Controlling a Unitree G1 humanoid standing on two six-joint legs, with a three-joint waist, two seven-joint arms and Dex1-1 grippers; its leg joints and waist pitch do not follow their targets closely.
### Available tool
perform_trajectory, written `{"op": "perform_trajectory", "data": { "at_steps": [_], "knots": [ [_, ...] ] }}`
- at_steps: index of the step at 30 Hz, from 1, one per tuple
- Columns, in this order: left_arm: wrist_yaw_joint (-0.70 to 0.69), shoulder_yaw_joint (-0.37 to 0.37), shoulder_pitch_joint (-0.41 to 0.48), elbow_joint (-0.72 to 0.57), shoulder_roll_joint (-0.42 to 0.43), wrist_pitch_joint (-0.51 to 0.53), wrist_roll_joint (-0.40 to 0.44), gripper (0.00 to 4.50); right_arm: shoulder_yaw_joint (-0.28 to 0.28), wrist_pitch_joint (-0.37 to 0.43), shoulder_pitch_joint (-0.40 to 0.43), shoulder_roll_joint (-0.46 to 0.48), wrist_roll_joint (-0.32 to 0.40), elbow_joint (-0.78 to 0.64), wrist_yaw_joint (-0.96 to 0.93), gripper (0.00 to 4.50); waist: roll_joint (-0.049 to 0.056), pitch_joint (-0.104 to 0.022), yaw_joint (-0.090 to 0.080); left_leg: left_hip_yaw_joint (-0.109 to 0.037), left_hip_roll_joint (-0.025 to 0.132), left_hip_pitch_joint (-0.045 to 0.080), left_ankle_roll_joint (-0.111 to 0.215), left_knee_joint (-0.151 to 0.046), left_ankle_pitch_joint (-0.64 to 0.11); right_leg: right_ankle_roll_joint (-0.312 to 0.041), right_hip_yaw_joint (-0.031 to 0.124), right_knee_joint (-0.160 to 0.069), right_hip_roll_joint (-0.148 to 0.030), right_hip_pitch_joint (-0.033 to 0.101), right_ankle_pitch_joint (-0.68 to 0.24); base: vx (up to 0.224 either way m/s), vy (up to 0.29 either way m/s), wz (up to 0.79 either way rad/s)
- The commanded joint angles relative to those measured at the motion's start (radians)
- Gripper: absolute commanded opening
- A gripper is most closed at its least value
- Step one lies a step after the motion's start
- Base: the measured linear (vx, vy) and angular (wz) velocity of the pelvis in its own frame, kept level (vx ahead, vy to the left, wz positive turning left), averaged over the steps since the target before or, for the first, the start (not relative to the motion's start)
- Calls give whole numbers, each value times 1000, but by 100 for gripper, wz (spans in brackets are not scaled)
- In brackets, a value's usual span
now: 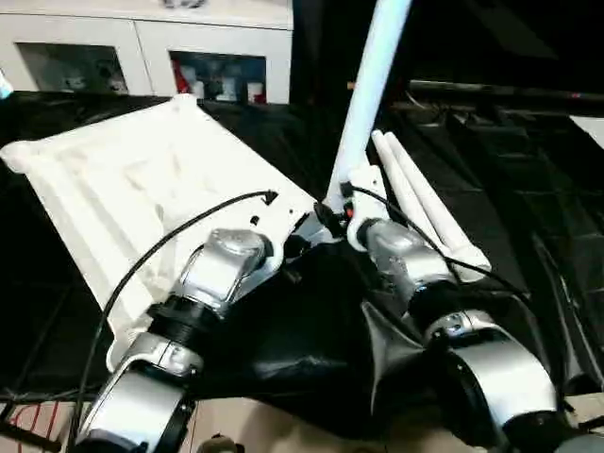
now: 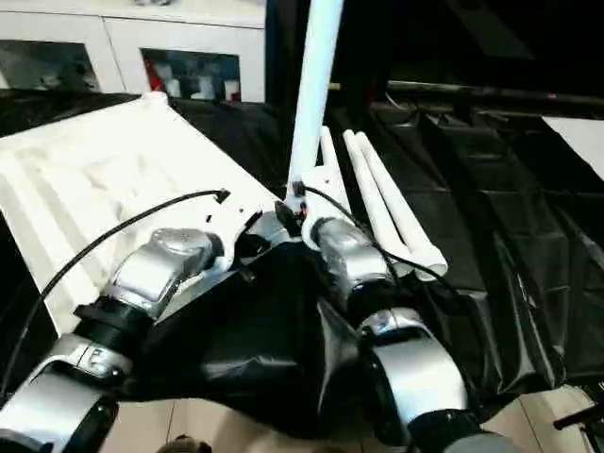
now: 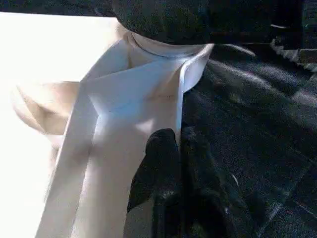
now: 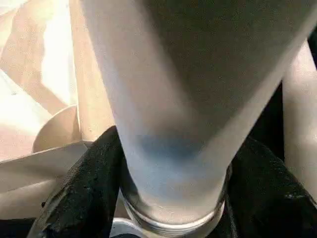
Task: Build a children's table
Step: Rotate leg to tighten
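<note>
The white tabletop [image 1: 123, 179] of the children's table lies underside up on black cloth, ribs showing. At its near right corner one white leg [image 1: 370, 85] stands upright in the corner socket. My right gripper [image 1: 344, 203] is shut on this leg just above its base; in the right wrist view a black finger [image 4: 79, 188] sits on each side of the leg [image 4: 168, 99]. My left gripper [image 1: 297, 236] is shut on the tabletop's thin rim [image 3: 181, 99] beside that corner, its fingers [image 3: 161, 163] together. Three more legs [image 1: 425, 203] lie flat to the right.
A white cabinet with glass doors [image 1: 142, 47] stands behind the tabletop. Black cloth [image 1: 528, 189] covers the work surface and hangs over its near edge. A black cable [image 1: 170, 236] loops over my left forearm.
</note>
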Motion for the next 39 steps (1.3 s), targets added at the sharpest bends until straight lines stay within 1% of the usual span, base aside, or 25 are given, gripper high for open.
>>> {"op": "perform_trajectory", "data": {
  "at_steps": [1, 2, 3, 4, 6, 8, 9, 11, 14, 17, 19, 20, 23, 26, 27, 28, 29, 31, 34, 36, 38, 39],
  "knots": [
    [29, 2, -31, -28, -14, -13, 5, 0, 34, 50, 21, 80, 3, 64, 44, 272, 12, -68, 1, -8, 24, 22, -30, -69, -272, -190, 39, -82, -73, 42, -165, 0, 0, 0],
    [24, -1, -29, -29, -12, -16, 5, 0, 32, 50, 20, 80, 5, 64, 47, 272, 12, -68, 1, -8, 24, 22, -30, -69, -272, -190, 39, -82, -73, 42, -165, 0, 0, 0],
    [0, -11, -26, -26, -3, -34, 6, 0, 20, 48, 12, 84, 12, 73, 51, 306, 13, -68, 0, -9, 25, 23, -31, -70, -277, -190, 39, -82, -73, 42, -169, 0, 0, 0],
    [-8, -14, -25, -23, -1, -37, 7, 0, 14, 45, 5, 85, 12, 82, 48, 306, 12, -69, -1, -9, 25, 22, -32, -70, -277, -192, 39, -81, -73, 42, -168, 0, 0, 0],
    [-19, -21, -23, -24, 2, -42, 8, 0, 11, 40, -1, 85, 10, 91, 44, 343, 14, -68, -4, -8, 25, 22, -33, -70, -282, -193, 39, -82, -73, 41, -168, 0, 0, 0],
    [-28, -30, -18, -30, 6, -45, 9, 0, 9, 34, -8, 84, 7, 101, 38, 347, 13, -68, -6, -9, 25, 22, -33, -70, -284, -194, 39, -82, -73, 41, -169, 0, 0, 0],
    [-35, -34, -14, -35, 8, -46, 9, 0, 9, 31, -12, 82, 6, 106, 36, 347, 15, -66, -10, -9, 25, 22, -35, -72, -296, -196, 39, -83, -73, 39, -181, 0, 0, 0],
    [-39, -36, -9, -40, 10, -43, 8, 0, 9, 29, -15, 80, 3, 109, 35, 381, 15, -66, -13, -10, 26, 23, -37, -72, -306, -196, 39, -84, -74, 39, -194, 0, 0, 0],
    [-66, -52, 4, -62, 22, -42, 6, 0, 17, 26, -21, 71, -14, 116, 51, 381, 16, -68, -14, -10, 27, 22, -38, -71, -301, -201, 40, -82, -74, 39, -178, 0, 0, 0],
    [-73, -55, 8, -67, 25, -41, 6, 0, 20, 28, -22, 69, -17, 117, 59, 381, 16, -69, -14, -8, 25, 19, -31, -70, -266, -208, 40, -78, -73, 43, -131, 0, 0, 0],
    [-105, -67, 15, -81, 41, -43, 6, 0, 23, 37, -28, 64, -24, 122, 84, 381, 16, -70, -13, -7, 25, 18, -26, -69, -251, -214, 40, -77, -73, 45, -112, 0, 0, 0],
    [-115, -71, 18, -86, 46, -46, 6, 0, 25, 39, -30, 62, -27, 124, 89, 381, 17, -70, -14, -8, 26, 18, -24, -70, -251, -215, 39, -76, -73, 46, -108, 0, 0, 0],
    [-149, -87, 30, -110, 71, -49, 8, 0, 40, 42, -34, 49, -40, 126, 115, 381, 18, -68, -17, -7, 27, 19, -25, -71, -257, -221, 39, -77, -73, 45, -110, 0, 0, 0],
    [-157, -89, 38, -124, 82, -46, 5, 0, 43, 38, -35, 40, -45, 125, 127, 381, 19, -67, -19, -7, 28, 21, -28, -72, -269, -224, 40, -79, -73, 43, -126, 0, 0, 0],
    [-177, -91, 52, -145, 99, -58, 1, 0, 47, 32, -31, 23, -54, 110, 146, 381, 20, -66, -19, -7, 28, 22, -30, -72, -278, -223, 40, -80, -73, 42, -139, 0, 0, 0],
    [-177, -91, 52, -145, 99, -58, 1, 0, 47, 32, -31, 23, -54, 110, 146, 381, 20, -67, -19, -8, 29, 22, -32, -73, -280, -223, 39, -79, -74, 44, -142, 0, 0, 0],
    [-185, -92, 58, -153, 106, -61, 0, 0, 48, 31, -29, 16, -58, 102, 154, 381, 20, -67, -19, -8, 29, 22, -31, -72, -282, -223, 40, -80, -73, 42, -140, 0, 0, 0],
    [-216, -87, 78, -178, 127, -79, -14, 0, 49, 28, -13, -17, -55, 61, 191, 381, 21, -66, -16, -6, 29, 23, -28, -72, -278, -226, 41, -79, -72, 42, -130, 0, 0, 0],
    [-231, -90, 85, -187, 137, -89, -17, 0, 51, 29, -3, -33, -55, 41, 210, 381, 20, -66, -14, -6, 29, 22, -29, -73, -273, -226, 41, -78, -72, 43, -126, 0, 0, 0],
    [-248, -91, 95, -200, 149, -91, -22, 0, 54, 30, 10, -54, -57, 16, 234, 381, 22, -66, -12, -6, 29, 23, -30, -73, -272, -226, 41, -78, -72, 42, -125, 0, 0, 0],
    [-266, -95, 104, -211, 163, -101, -23, 0, 62, 29, 26, -80, -60, -13, 264, 381, 21, -67, -10, -6, 30, 24, -27, -73, -268, -227, 40, -78, -72, 43, -121, 0, 0, 0],
    [-279, -97, 110, -219, 172, -108, -25, 0, 68, 27, 39, -98, -57, -37, 296, 381, 23, -66, -7, -6, 29, 23, -24, -72, -268, -225, 40, -79, -70, 43, -118, 0, 0, 0]
  ]
}}
